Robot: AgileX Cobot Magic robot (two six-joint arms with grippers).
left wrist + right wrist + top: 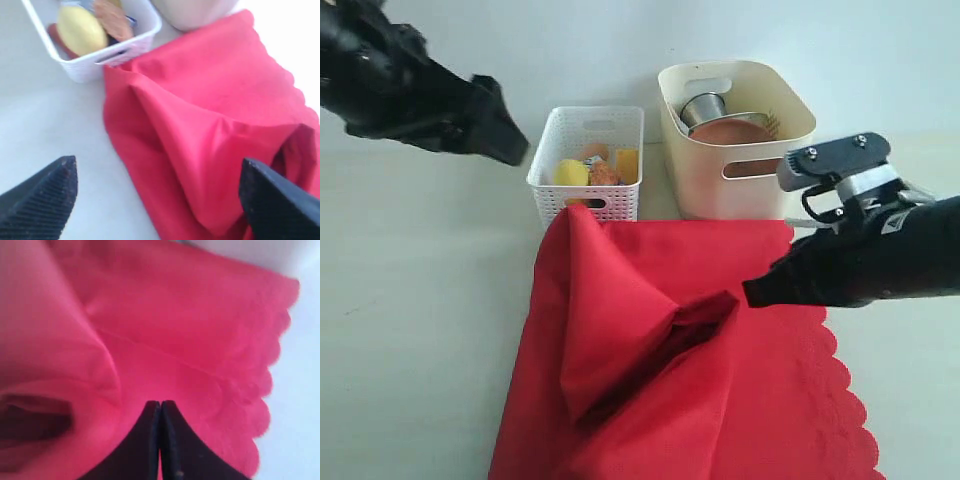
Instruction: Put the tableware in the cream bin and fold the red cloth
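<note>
While the red cloth [740, 400] lies rumpled near us, tableware sits in the cream bin [760, 190].
We see a raised fold across the cloth's left half, its far edge against the white basket [585, 195] and the bin; the steel cup [703, 106] and round brown plate [730, 132] rest inside; our left gripper [512, 146] hovers far left, jaws spread wide; our right gripper [160, 407] is closed above the cloth, clear of the fold; it pinches no fabric.

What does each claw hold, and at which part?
Left claw: nothing, open. Right claw: nothing, shut above the red cloth.
</note>
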